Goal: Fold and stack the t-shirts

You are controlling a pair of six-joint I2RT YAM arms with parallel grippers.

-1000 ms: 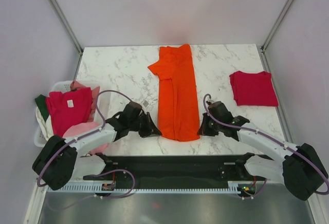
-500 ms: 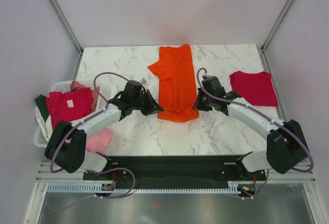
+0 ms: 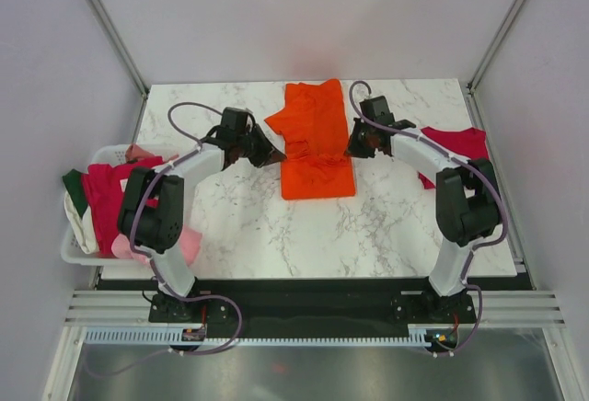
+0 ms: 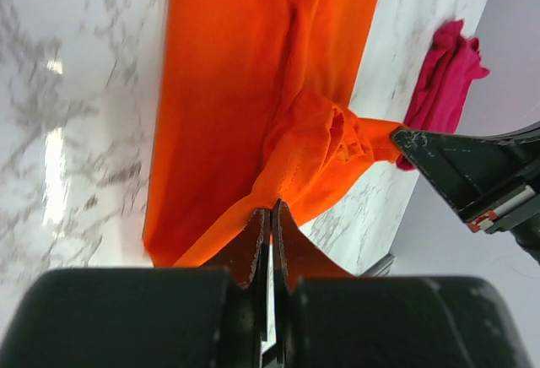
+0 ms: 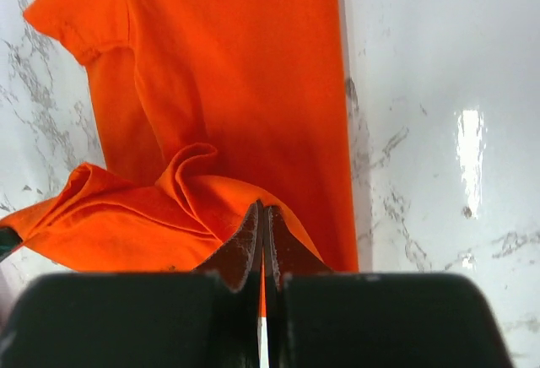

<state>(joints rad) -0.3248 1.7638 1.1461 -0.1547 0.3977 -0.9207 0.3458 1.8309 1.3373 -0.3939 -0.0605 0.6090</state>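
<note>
orange t-shirt [image 3: 317, 125], near hem doubled over, corners clenched in left tool [image 4: 271, 210] and right tool [image 5: 262, 210]

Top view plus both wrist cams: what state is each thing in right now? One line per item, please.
orange t-shirt: half folded, near hem raised in a bunch and doubled over the rest
left gripper: shut on the orange t-shirt's hem
right gripper: shut on the same hem
red t-shirt: folded, lying flat, partly behind the right arm
heaped t-shirts: unfolded, crumpled
basket: full, t-shirts spilling over its rim
</note>
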